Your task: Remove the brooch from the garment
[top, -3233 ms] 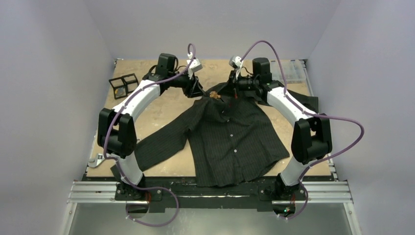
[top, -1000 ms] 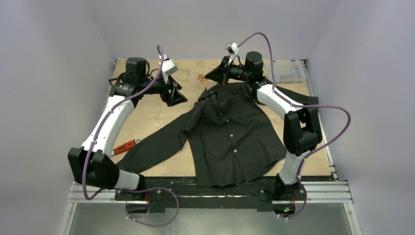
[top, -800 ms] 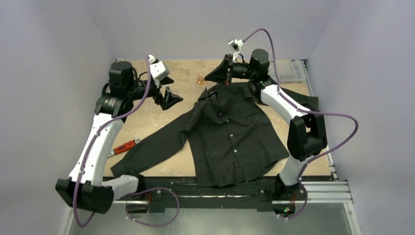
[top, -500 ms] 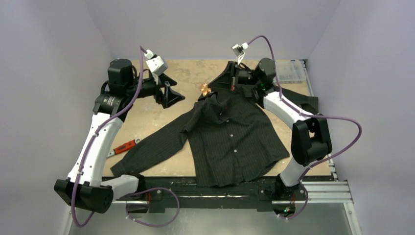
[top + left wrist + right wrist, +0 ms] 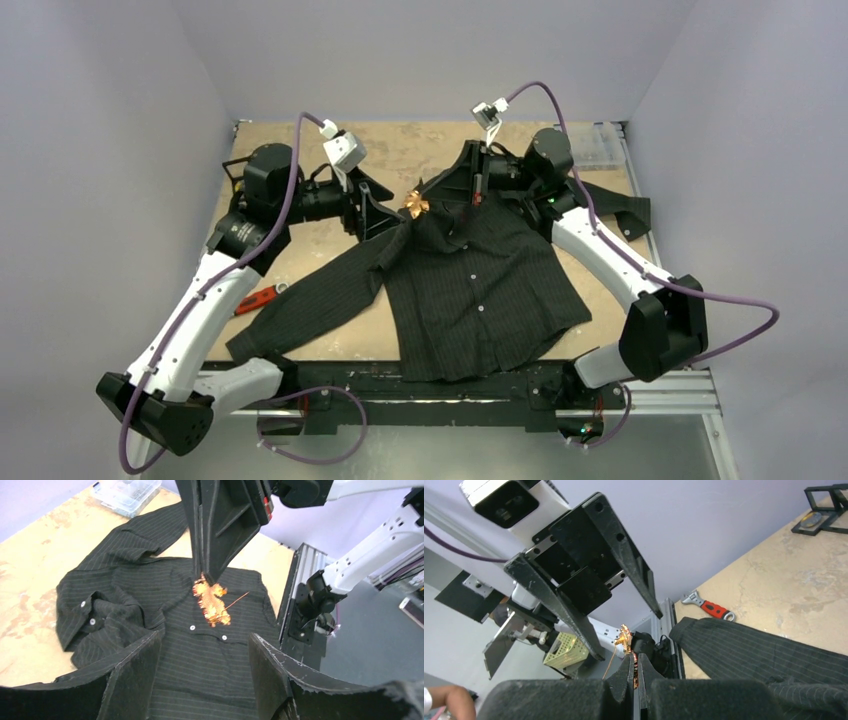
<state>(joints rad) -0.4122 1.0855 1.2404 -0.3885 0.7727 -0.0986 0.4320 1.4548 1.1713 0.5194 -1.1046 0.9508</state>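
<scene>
Coppery brooch (image 5: 212,602) is hanging clamped in my right tool (image 5: 634,669), seemingly clear of the garment (image 5: 470,290), and I am pointing my spread-apart left tool (image 5: 204,634) straight at it.

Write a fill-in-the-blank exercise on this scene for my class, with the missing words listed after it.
The right claw is shut on a gold ____. The left claw stands ____ and holds nothing. The black shirt has small ____ buttons. The wrench has a ____ handle.
Missing words: brooch, open, white, red.
</scene>
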